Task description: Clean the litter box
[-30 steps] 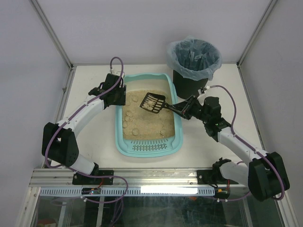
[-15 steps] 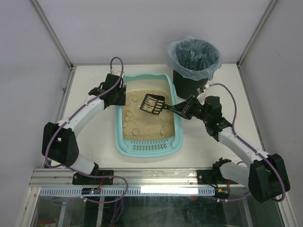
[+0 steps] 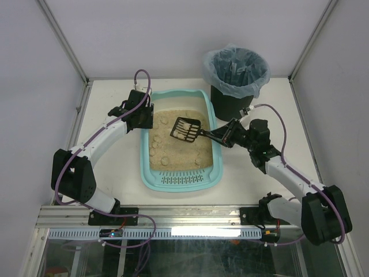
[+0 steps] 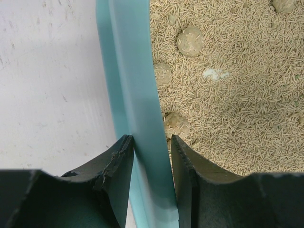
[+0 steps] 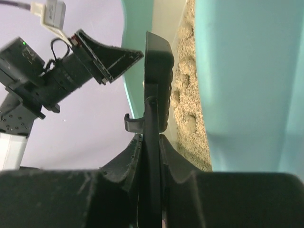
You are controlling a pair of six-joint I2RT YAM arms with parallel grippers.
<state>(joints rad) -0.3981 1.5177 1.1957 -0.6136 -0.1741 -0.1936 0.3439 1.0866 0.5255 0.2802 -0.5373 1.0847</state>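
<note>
Well, the teal litter box (image 3: 146,173) sits in the middle of the counter (image 3: 121,173), its slotted end toward the arm bases and the black bin (image 3: 230,97) just off its far right corner. The left pincer (image 4: 151,142) is clamped across the box's left rim, one finger outside and one over the litter (image 4: 228,95). The right pincer (image 5: 151,142) is closed tight on the handle of the black scoop (image 3: 185,129), whose head hangs over the litter.

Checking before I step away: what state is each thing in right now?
litter box: clumps inside, not yet clean.
scoop: gripped, held over the box.
bin: upright, bag-lined, open.
left gripper: jaws shut on the box rim.
right gripper: jaws shut on the scoop handle.
</note>
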